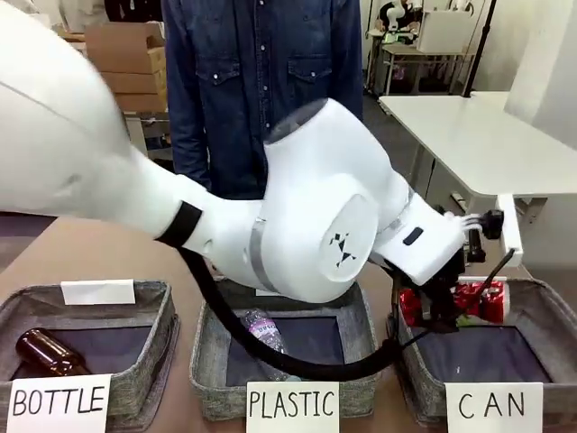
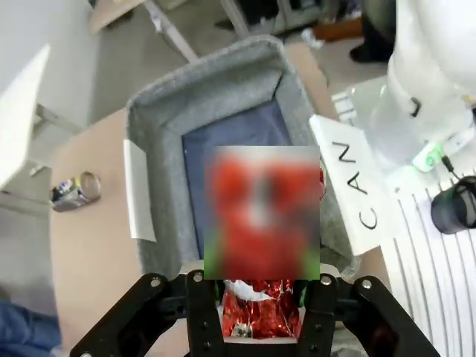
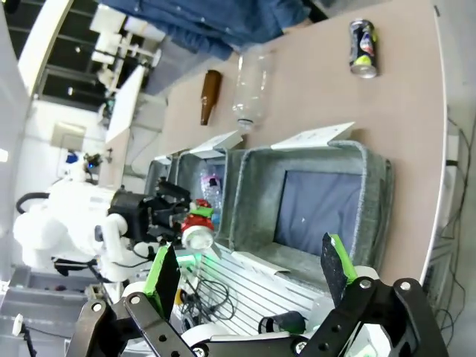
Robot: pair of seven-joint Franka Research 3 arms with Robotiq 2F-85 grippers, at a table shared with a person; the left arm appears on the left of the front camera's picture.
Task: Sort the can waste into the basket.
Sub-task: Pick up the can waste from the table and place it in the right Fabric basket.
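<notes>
The white left arm [image 1: 306,225] reaches across the middle of the front view to the lower right, where the grey "CAN" basket [image 1: 552,311] sits. Above the basket, the left gripper [image 1: 442,311] is clamped on the crumpled red can [image 1: 478,300]. The right gripper [image 3: 249,260] has its fingers spread wide, holding nothing. The dark can [image 3: 363,47] lies on the table at the upper right of the right wrist view.

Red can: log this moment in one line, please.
red can: clamped in left fingers | position: over CAN basket, unreleased | right fingers: open, empty | dark can: lying on table
</notes>
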